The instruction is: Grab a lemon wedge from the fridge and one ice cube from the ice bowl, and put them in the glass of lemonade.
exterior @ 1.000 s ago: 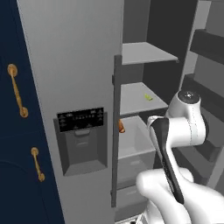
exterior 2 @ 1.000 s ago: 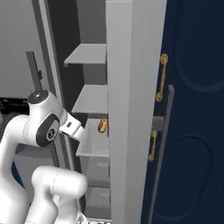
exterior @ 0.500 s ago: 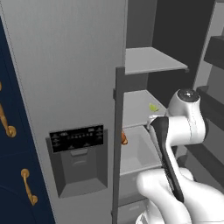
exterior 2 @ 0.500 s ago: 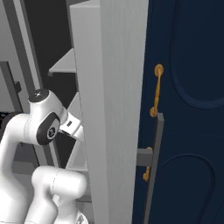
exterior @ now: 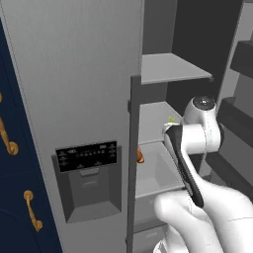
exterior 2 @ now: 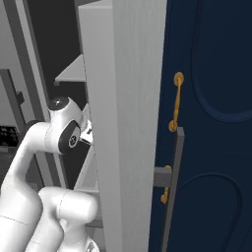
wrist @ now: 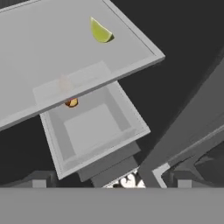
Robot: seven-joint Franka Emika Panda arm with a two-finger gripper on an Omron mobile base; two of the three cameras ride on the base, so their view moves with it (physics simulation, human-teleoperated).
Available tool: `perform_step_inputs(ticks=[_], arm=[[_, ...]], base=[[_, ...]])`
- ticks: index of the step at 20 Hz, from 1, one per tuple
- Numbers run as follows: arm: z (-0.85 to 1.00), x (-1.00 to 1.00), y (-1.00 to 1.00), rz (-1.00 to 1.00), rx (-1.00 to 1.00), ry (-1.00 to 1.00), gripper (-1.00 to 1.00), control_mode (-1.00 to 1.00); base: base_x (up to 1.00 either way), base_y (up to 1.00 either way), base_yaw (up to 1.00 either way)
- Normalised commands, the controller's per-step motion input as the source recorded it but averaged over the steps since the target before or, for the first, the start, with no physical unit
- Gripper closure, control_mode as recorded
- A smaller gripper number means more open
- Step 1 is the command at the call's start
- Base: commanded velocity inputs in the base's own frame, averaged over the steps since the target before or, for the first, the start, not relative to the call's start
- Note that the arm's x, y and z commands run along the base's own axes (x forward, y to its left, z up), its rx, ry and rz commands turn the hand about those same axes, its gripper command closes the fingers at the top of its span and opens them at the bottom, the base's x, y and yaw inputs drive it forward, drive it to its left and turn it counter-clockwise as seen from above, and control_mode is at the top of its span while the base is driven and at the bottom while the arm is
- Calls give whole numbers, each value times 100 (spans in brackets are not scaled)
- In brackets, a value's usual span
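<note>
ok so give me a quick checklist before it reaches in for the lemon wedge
1. Fridge door open, shelves exposed: ok.
2. Lemon wedge located: ok, it lies on the grey shelf in the hand view, near the far corner.
3. Wedge free of neighbours: ok, nothing touches it; the small orange item sits lower, in the drawer.
4. Gripper empty and open: ok, nothing is held.
5. Fingers lined up over the wedge: not ok, the wedge is off toward the top of the hand view, well away from the hand.
6. Clear path past the shelf edge: cannot tell from these angles.
</note>
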Motion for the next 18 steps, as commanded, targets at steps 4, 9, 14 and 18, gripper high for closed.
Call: perform_step_inputs(ticks=[4, 9, 14, 18], arm=[[-5, 77, 0, 0, 0, 0, -100, -100], [-2, 73, 0, 0, 0, 0, -100, -100], [-1, 47, -17, 1, 0, 0, -100, -100], [-17, 28, -38, 3, 0, -2, -100, -100]], base=[[0, 0, 0], [0, 0, 0], [0, 0, 0], [0, 0, 0]])
